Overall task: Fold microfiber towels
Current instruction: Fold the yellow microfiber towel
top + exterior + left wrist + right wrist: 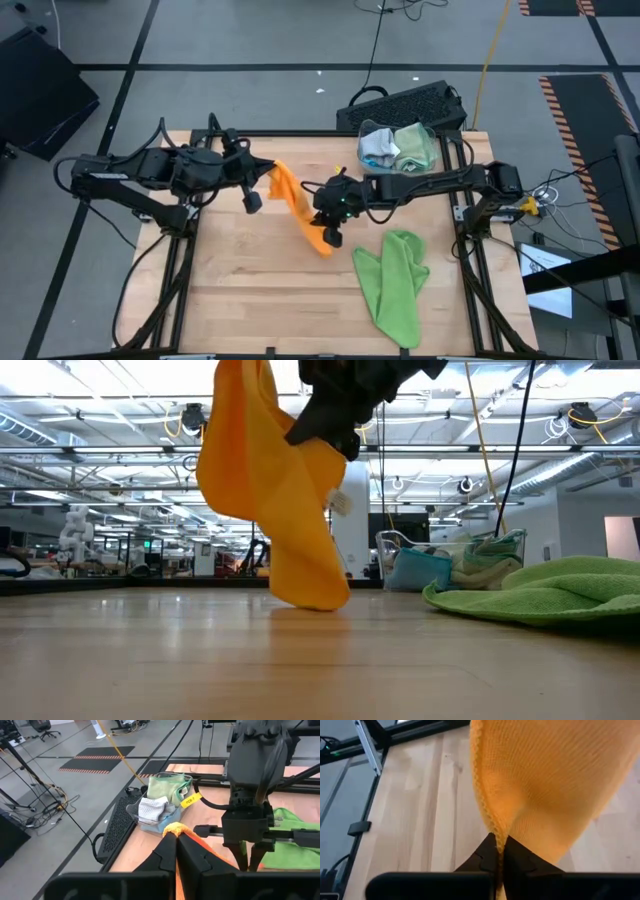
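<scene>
An orange microfiber towel (300,210) hangs between my two grippers over the middle of the table. My left gripper (265,180) is shut on its upper end. My right gripper (325,208) is shut on it lower down, toward the table's right. In the low view the towel (280,510) drapes down in a loose fold. Its lowest end (312,600) is at the table top, and a small white tag (340,503) shows on it. A lime green towel (395,285) lies crumpled on the table at the near right. My left gripper pinches a bunched corner of the orange towel (172,827) between its two fingertips, coming from the table's left and slanting slightly down. The cloth hangs away below it. My right gripper pinches the towel's stitched edge (492,827) between its two fingers, coming from the table's right and slanting down. The cloth runs up from the fingers and spreads out; one layer or several, I cannot tell.
A clear bin (400,148) with green and grey cloths stands at the table's far right corner. A black box (405,105) lies on the floor behind it. Bare wood (240,290) lies at the near left.
</scene>
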Robot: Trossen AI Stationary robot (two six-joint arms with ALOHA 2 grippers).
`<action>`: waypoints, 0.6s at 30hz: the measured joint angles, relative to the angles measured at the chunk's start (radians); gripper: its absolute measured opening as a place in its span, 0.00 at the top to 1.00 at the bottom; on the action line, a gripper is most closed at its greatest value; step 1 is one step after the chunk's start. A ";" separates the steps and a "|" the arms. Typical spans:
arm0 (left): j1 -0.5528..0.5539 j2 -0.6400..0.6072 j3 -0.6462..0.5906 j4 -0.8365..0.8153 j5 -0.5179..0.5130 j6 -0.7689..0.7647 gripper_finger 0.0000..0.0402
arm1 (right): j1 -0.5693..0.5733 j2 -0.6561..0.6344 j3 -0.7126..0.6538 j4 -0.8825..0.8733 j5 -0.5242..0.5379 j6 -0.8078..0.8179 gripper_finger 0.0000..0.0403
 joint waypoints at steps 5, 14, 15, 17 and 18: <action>0.000 0.000 0.000 -0.008 0.000 0.000 0.97 | 0.000 -0.001 0.000 0.007 -0.026 -0.001 0.97; 0.000 0.000 0.000 -0.008 0.001 -0.006 0.99 | 0.000 -0.001 0.000 0.001 -0.078 -0.004 0.95; 0.000 0.000 0.000 -0.008 0.001 -0.006 0.98 | 0.000 0.000 0.000 0.003 -0.078 -0.004 0.96; 0.000 0.000 0.000 -0.008 0.001 -0.006 0.96 | 0.000 0.000 0.000 0.012 -0.081 -0.004 0.96; 0.000 0.000 0.000 -0.008 0.001 -0.006 0.96 | 0.000 -0.001 0.000 0.017 -0.082 -0.005 0.96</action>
